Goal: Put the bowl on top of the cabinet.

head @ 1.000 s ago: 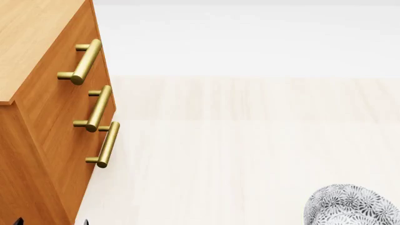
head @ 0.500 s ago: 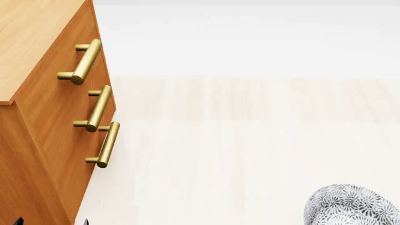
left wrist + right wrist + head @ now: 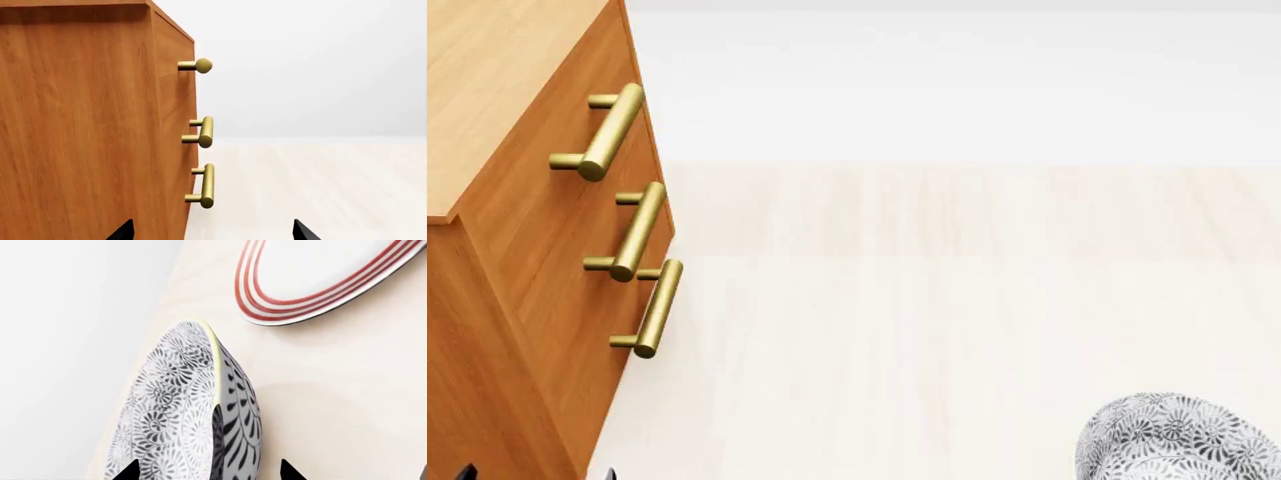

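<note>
Two dark fingertips of our left gripper (image 3: 209, 231) show in the left wrist view, set well apart, so we read its jaws as spread with nothing between them. Directly ahead of these jaws stands the cabinet (image 3: 87, 125), its orange-brown side panel filling the space before one fingertip (image 3: 123, 231). Three brass handles (image 3: 207, 132) project from the cabinet's front face, stacked one above another, ahead of the gap between the jaws. In the head view, the cabinet's lighter wood top (image 3: 494, 90) carries nothing in the part we see.

Our right gripper (image 3: 208, 472) also shows two dark fingertips set well apart. The bowl (image 3: 193, 415) lies between them, seen edge-on, its pale rim (image 3: 212, 365) running away from the jaws. We cannot tell whether the fingertips touch the bowl wall, so we cannot tell whether the jaws grip it. Beyond the bowl, farther from the jaws, a flat white plate with red rings (image 3: 320, 280) lies on the pale floor (image 3: 347, 400), apart from the bowl.

In the head view, the bowl (image 3: 1174, 440) sits well apart from the cabinet (image 3: 534, 300), across the floor.
</note>
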Robot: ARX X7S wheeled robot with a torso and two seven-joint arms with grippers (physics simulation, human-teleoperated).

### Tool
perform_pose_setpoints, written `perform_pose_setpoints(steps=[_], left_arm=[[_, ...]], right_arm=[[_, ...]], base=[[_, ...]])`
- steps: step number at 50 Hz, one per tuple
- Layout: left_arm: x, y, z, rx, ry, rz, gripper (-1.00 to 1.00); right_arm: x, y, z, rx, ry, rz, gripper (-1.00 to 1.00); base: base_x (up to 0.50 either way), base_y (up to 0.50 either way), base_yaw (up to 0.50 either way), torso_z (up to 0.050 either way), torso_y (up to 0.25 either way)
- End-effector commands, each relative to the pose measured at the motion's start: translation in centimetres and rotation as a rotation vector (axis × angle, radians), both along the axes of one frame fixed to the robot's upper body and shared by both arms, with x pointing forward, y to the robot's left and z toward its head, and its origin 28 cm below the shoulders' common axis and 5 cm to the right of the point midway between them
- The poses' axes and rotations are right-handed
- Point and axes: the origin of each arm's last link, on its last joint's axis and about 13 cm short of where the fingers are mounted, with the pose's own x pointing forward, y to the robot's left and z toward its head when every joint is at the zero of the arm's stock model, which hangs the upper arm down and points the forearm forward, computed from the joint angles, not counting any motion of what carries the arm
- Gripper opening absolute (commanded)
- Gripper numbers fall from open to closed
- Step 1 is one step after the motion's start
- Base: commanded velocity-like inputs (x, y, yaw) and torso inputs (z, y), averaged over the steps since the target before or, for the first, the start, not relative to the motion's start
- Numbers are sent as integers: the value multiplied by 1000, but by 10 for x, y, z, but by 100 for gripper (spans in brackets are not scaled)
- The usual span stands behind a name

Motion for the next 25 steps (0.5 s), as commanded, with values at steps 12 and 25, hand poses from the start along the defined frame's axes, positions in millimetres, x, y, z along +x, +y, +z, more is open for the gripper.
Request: perform_pose_setpoints(steps=[12,25], left_arm=[[1,1,0,23,-20,24,100],[2,1,0,21,-18,24,100]], right_arm=[[0,0,0,-7,-16,-5,-100],[-1,1,2,-32,-33,-1,-100]], base=[[0,0,0,0,0],[0,0,0,0,0]])
